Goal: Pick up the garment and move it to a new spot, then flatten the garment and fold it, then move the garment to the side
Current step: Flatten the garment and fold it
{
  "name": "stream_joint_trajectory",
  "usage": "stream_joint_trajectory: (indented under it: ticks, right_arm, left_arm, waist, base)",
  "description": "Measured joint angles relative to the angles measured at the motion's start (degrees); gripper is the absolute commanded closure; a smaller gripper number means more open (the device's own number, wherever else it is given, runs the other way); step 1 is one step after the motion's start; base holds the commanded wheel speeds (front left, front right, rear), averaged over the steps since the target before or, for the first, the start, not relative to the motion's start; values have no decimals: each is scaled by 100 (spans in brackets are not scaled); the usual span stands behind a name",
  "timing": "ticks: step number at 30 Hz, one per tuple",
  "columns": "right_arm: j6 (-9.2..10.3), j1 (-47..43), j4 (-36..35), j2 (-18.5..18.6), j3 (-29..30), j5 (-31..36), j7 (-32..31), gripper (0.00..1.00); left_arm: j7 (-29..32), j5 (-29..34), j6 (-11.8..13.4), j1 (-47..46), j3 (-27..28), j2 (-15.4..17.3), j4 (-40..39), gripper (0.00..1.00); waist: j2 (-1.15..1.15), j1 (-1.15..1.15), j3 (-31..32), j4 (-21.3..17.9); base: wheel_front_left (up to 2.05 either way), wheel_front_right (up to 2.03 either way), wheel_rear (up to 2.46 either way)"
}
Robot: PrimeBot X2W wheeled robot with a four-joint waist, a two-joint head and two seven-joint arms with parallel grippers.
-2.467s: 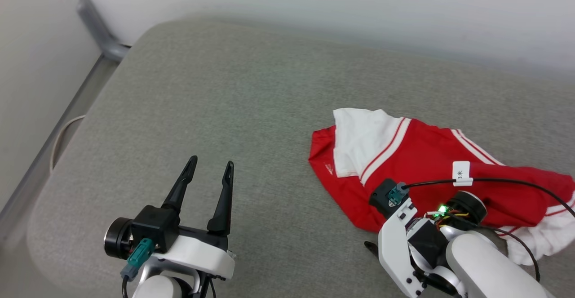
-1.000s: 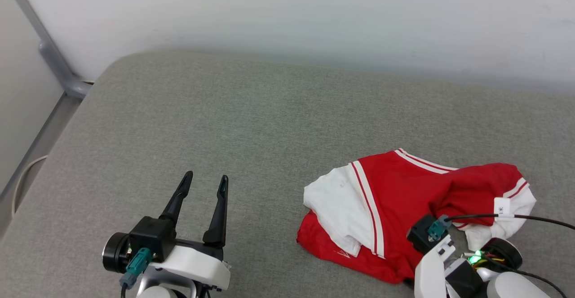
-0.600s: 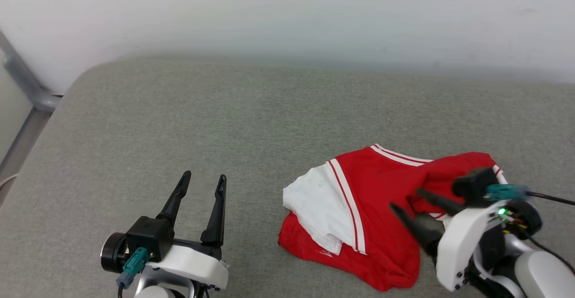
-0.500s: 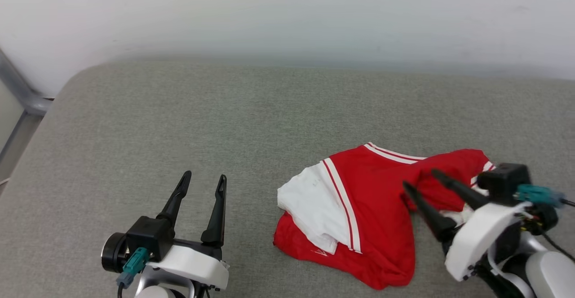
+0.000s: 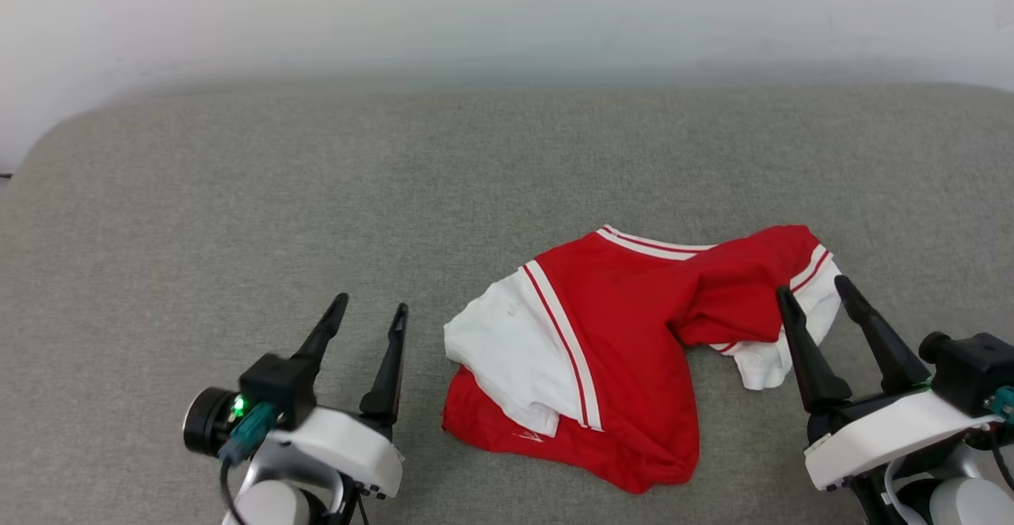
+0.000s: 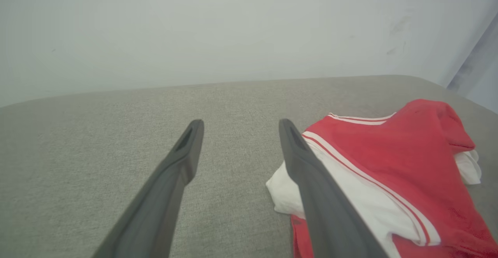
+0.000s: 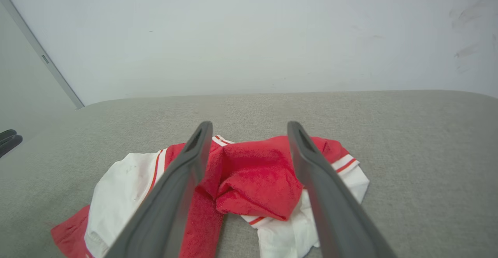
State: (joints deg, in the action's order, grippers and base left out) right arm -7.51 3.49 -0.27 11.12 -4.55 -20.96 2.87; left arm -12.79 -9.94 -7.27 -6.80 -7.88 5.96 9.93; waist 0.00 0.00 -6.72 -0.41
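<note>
With the left pincer (image 5: 371, 303) and right pincer (image 5: 813, 286) both wide and empty, pinching several layers of the crumpled shirt (image 5: 626, 319) would likely bunch it.

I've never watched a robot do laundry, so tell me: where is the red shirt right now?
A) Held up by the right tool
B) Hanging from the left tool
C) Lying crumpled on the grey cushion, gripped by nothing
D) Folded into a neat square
C: the shirt lies rumpled on the cushion, and the left tool and right tool are both open, gripping nothing.
</note>
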Motion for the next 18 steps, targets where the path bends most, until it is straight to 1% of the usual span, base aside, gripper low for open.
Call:
stream_joint_trajectory:
  ticks: [4, 8, 11, 13, 18]
  right_arm:
    - [0, 3, -47, -13, 83, 68, 9, 0]
    - [0, 7, -108, -22, 92, 119, -32, 0]
    - [0, 12, -131, -30, 91, 136, -41, 0]
    - [0, 16, -143, -35, 91, 137, -48, 0]
    - [0, 65, -162, -54, 90, 146, -73, 0]
  left_arm:
    - [967, -1, -8, -303, -307, 218, 36, 0]
    - [2031, -124, -14, -598, -635, 453, -24, 0]
    - [2721, -198, -14, -762, -881, 622, -24, 0]
    - [3017, -142, -15, -857, -978, 720, -18, 0]
    - [3255, -86, -7, -1073, -1059, 765, 60, 0]
  waist:
    - [0, 0, -184, -79]
    - [0, 0, -387, -141]
    - [0, 0, -529, -179]
    - [0, 0, -619, -200]
    - [0, 0, -827, -256]
  base:
    - [0, 0, 0]
    - [0, 0, 0]
    - [0, 0, 0]
    - [0, 0, 0]
    - [0, 0, 0]
